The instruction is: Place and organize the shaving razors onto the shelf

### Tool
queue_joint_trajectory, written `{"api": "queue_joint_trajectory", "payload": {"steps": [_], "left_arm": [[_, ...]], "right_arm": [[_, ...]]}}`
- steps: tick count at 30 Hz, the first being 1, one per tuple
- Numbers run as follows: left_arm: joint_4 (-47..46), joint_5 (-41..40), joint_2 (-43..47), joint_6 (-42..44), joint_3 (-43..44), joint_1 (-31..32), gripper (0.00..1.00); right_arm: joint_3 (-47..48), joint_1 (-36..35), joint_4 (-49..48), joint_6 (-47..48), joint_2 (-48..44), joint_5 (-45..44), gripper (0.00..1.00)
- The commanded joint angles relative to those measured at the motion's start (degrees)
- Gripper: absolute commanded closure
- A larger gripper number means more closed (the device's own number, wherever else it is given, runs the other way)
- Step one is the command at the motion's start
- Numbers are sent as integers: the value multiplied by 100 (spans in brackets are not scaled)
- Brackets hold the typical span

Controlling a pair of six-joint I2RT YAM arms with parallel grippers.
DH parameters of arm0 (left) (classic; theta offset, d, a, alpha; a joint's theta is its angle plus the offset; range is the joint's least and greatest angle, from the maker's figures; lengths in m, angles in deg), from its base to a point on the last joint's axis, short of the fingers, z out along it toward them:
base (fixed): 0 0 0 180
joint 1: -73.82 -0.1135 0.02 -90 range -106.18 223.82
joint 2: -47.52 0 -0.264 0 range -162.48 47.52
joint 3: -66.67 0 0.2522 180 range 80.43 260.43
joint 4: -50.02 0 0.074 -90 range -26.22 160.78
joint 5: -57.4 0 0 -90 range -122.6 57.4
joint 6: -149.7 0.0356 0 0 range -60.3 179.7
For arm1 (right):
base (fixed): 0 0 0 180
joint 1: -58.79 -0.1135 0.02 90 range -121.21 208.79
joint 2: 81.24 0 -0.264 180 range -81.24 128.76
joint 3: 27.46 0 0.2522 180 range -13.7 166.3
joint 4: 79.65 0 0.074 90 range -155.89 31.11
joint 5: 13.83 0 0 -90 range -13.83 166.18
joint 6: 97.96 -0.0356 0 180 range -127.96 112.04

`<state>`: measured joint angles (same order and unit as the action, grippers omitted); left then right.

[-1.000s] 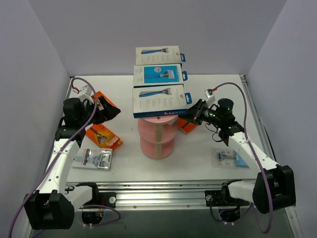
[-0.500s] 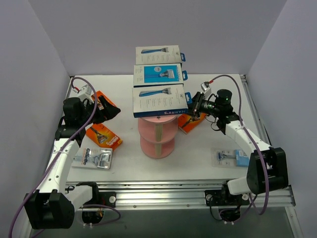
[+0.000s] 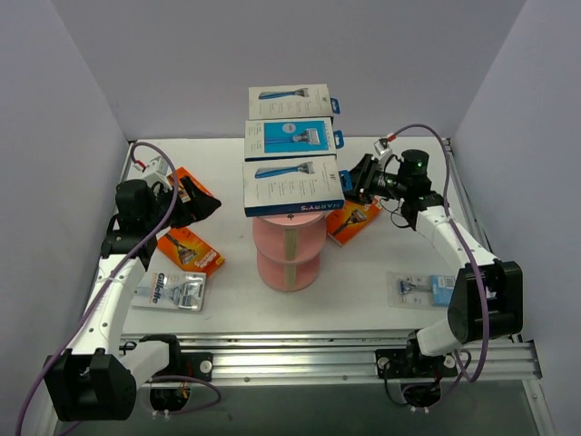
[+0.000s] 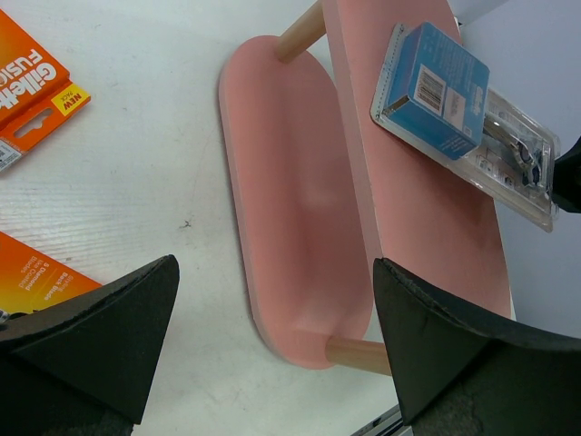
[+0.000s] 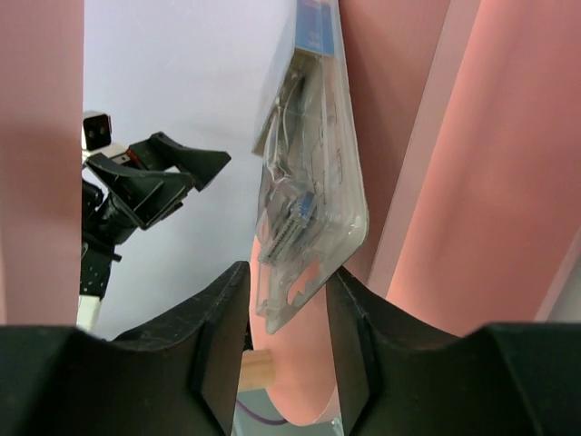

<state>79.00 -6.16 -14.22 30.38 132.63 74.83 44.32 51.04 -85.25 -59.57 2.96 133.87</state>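
1. Near right of the table (image 3: 363,277): a clear pack (image 3: 422,289) lies flat, well apart from the shelf (image 3: 269,263).
2. Near left: a Gillette pack (image 3: 177,291) lies flat, with an orange card (image 3: 189,251) just beyond it.
3. Centre: the shelf's top carries three packs in a row: near box (image 3: 292,186), middle box (image 3: 289,138) and far box (image 3: 289,100).
4. A blister pack (image 4: 458,104) with a blue insert lies on a long pink tier. Which tier cannot be told.
5. Right claw (image 5: 288,272), at the shelf's right side: jaws partly apart, the blister pack's tab end loose in the gap, not clamped.
6. A second orange card (image 3: 352,218) lies on the table just right of the shelf.
7. Left claw (image 4: 274,300), left of the shelf: jaws spread wide, holding nothing. A third orange card (image 3: 188,182) lies beneath it.
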Motion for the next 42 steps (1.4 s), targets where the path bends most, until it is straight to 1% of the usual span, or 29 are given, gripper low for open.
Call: {"api": "queue_joint_trajectory", "payload": {"steps": [1, 2, 3, 7, 11, 16, 22, 29, 42], "left_arm": [[-239, 107, 4, 67, 70, -23, 3], [-239, 107, 4, 67, 70, -23, 3], [-248, 107, -5, 67, 70, -23, 3], [-248, 116, -5, 67, 62, -23, 3], [-265, 125, -14, 58, 62, -23, 3], [-274, 125, -5, 58, 62, -23, 3], [-274, 125, -14, 58, 62, -23, 3], [-274, 134, -40, 49, 62, -23, 3], [-274, 143, -40, 58, 62, -23, 3]], "right_arm": [[412, 107, 361, 291, -97, -196, 64], [447, 133, 536, 397, -115, -310, 64], [499, 151, 956, 650, -141, -450, 64], [509, 168, 1530, 986, -299, -1144, 63], [368, 168, 1610, 1057, -352, -1347, 63], [394, 177, 1558, 1092, -370, -1392, 64], [667, 160, 1689, 1162, -194, -1471, 65], [895, 125, 1628, 1189, 61, -1498, 67], [1554, -60, 1619, 1268, 746, -1463, 68]]}}
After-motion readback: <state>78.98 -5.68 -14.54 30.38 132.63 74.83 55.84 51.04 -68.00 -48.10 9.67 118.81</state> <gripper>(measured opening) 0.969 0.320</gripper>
